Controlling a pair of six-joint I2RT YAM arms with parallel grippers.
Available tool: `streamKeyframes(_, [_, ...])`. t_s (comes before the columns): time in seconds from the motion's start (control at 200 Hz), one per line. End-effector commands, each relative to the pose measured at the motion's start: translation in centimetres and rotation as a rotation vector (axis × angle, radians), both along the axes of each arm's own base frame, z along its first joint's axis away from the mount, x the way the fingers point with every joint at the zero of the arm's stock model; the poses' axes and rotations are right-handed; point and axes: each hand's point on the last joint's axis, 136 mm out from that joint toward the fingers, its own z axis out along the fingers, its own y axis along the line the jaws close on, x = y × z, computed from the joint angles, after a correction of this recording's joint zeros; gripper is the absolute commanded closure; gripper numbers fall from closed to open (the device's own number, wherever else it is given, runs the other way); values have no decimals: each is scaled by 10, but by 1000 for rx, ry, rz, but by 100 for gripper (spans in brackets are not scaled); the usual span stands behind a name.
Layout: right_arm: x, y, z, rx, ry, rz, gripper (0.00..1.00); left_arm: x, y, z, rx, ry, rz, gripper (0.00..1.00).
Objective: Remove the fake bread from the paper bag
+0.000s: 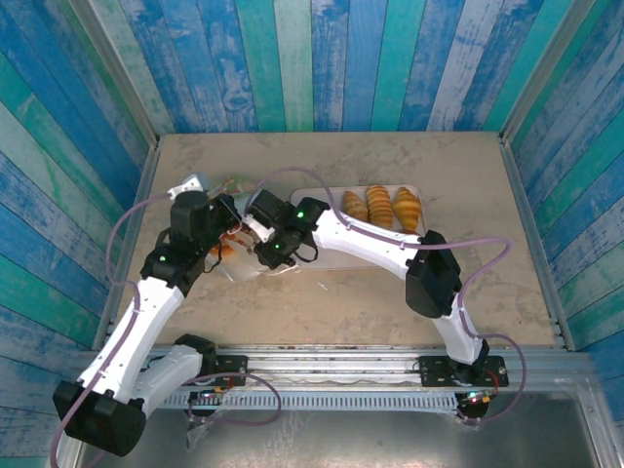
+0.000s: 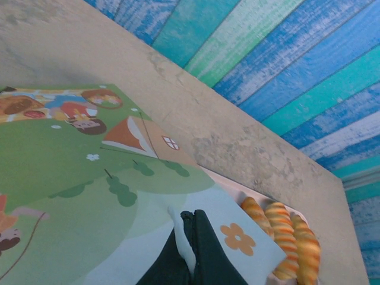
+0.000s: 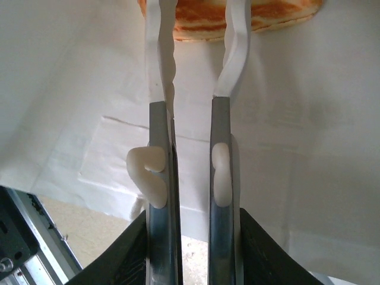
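Note:
The paper bag (image 1: 250, 275) lies left of centre; its green printed side (image 2: 89, 178) spreads out in the left wrist view. My left gripper (image 2: 191, 221) (image 1: 227, 226) is shut on the bag's white cord handle at its mouth. My right gripper (image 3: 196, 18) (image 1: 255, 255) reaches inside the bag's white interior (image 3: 309, 130), jaws parted. One piece of fake bread (image 3: 202, 24), golden-brown, lies at the fingertips (image 3: 159, 41), touching or just beyond them. An orange bit of bread (image 1: 222, 251) shows at the bag's mouth. Three croissants (image 1: 380, 207) (image 2: 285, 237) lie on the tray.
The pale pink tray (image 1: 322, 195) sits right of the bag, mid-table. Blue-green plank walls (image 1: 312, 58) enclose the tabletop on three sides. Bare beige table (image 1: 370, 302) stretches in front of and behind the tray.

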Motion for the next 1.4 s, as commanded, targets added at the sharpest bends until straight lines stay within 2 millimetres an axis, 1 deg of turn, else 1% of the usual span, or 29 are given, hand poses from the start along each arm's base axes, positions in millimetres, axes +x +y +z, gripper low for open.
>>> streamKeyframes(0.0, [13, 12, 7, 69, 3, -47, 64, -5, -11, 15, -41, -62, -65, 100])
streamKeyframes(0.09, [16, 28, 15, 151, -8, -37, 64, -8, -16, 16, -55, -64, -95, 100])
streamKeyframes(0.16, [19, 35, 11, 200, -11, -48, 63, -10, -17, 21, -70, -78, -105, 100])
streamKeyframes(0.2, [17, 39, 9, 220, -7, -38, 63, -11, -18, 24, -78, -92, -110, 100])
streamKeyframes(0.316, [24, 43, -9, 233, -7, -75, 63, -14, -17, 29, -87, -112, -111, 100])
streamKeyframes(0.401, [27, 48, -15, 260, -19, -85, 63, -16, -17, 32, -88, -118, -113, 100])
streamKeyframes(0.476, [25, 54, -14, 300, -8, -83, 63, -16, -18, 32, -91, -118, -118, 100])
streamKeyframes(0.596, [28, 63, -9, 354, -23, -103, 62, -16, -21, 32, -103, -117, -130, 100])
streamKeyframes(0.656, [32, 66, -10, 376, -44, -125, 62, -15, -23, 33, -113, -120, -136, 100])
streamKeyframes(0.826, [37, 75, -20, 413, 4, -192, 63, -14, -24, 29, -117, -109, -137, 100])
streamKeyframes(0.892, [36, 78, -18, 441, 10, -197, 63, -14, -23, 29, -112, -105, -133, 100])
streamKeyframes(0.967, [34, 78, -17, 446, 42, -199, 64, -15, -20, 29, -103, -105, -119, 100])
streamKeyframes(1.017, [29, 78, -11, 450, 90, -178, 64, -15, -16, 28, -92, -103, -104, 100])
streamKeyframes(1.077, [24, 72, -5, 424, 147, -179, 65, -16, -11, 25, -72, -90, -79, 100])
streamKeyframes(1.207, [11, 57, 18, 410, 204, -176, 62, -15, -5, 18, -40, -69, -49, 100])
streamKeyframes(1.262, [9, 47, 19, 381, 214, -202, 61, -14, -5, 15, -41, -64, -49, 100])
streamKeyframes(1.327, [8, 37, 16, 358, 234, -245, 60, -13, -6, 14, -49, -62, -50, 100])
streamKeyframes(1.397, [9, 30, 15, 380, 281, -298, 60, -11, -8, 10, -55, -54, -54, 100])
